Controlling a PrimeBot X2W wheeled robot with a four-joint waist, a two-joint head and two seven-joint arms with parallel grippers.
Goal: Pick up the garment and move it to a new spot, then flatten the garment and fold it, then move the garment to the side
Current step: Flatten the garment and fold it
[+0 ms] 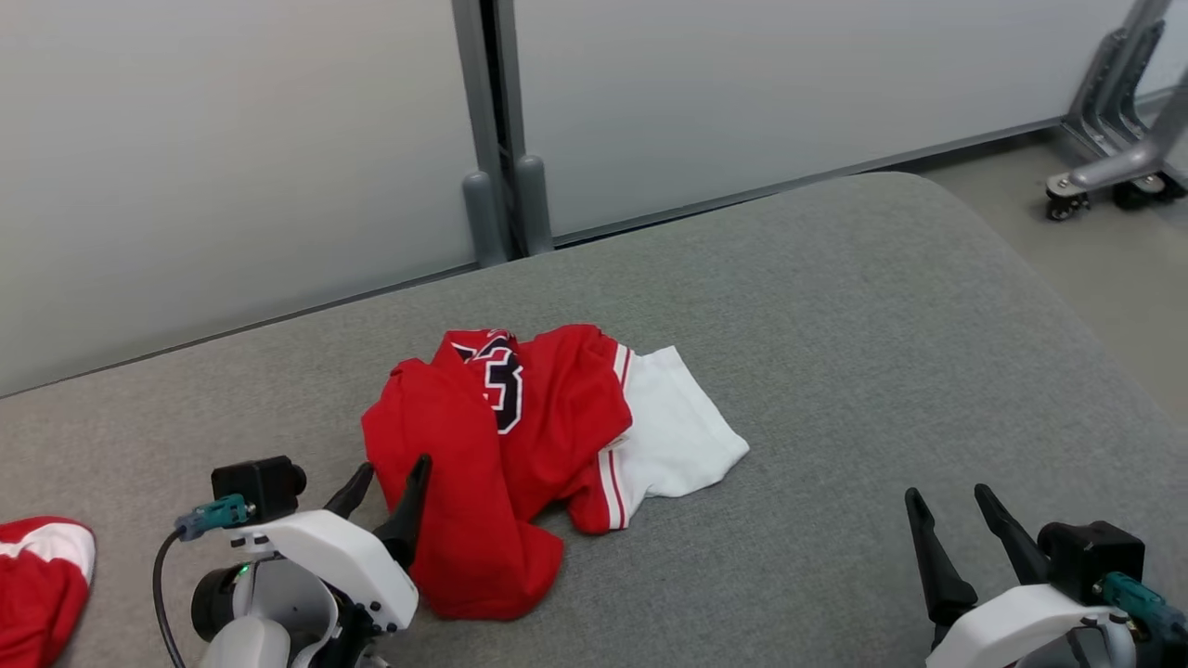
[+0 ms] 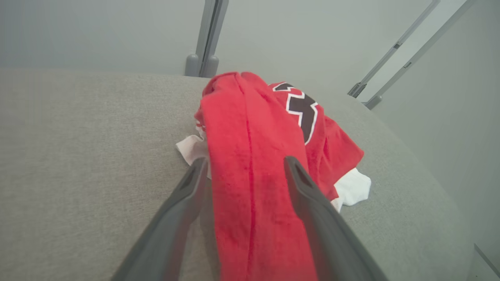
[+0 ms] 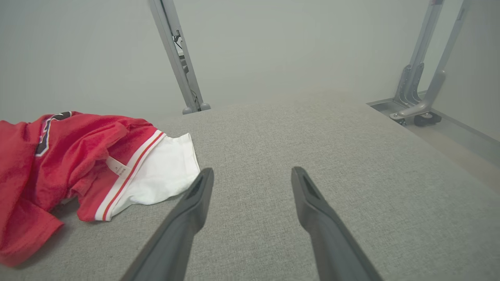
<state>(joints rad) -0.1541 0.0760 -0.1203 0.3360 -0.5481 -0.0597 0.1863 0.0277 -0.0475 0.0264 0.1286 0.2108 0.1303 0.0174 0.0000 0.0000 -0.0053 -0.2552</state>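
Near edge of the table [image 1: 835,325], left side: left pincer [image 1: 396,464] [image 2: 246,159] with jaws wide, nothing clamped. In the left wrist view its two fingers lie either side of a long red fold of the garment [image 1: 520,436] [image 2: 250,128]; contact with the cloth cannot be judged. Near left corner: a second red-and-white cloth [image 1: 37,575], partly cut off by the frame, well apart from the garment. Near edge, right side: right pincer [image 1: 948,492] [image 3: 252,169], jaws also wide, empty, over bare grey fabric and well apart from the garment. Middle of the table, slightly towards the left: garment lies crumpled in a heap, not flattened. Mostly red; a white panel [image 1: 677,427] edged with red-and-white stripes sticks out on the side towards the right edge. A black numeral [image 1: 501,380] with white outline shows on the upper folds, partly hidden in a crease. Right wrist view shows a small white label [image 3: 117,167] beside the striped band. One red fold runs from the heap towards the near edge, ending beside the left pincer. Beyond the far edge: pale wall panels [image 1: 232,139] joined at a grey post [image 1: 497,139]. Past the far right corner: a grey wheeled frame [image 1: 1114,158] on the floor [image 1: 1095,269].
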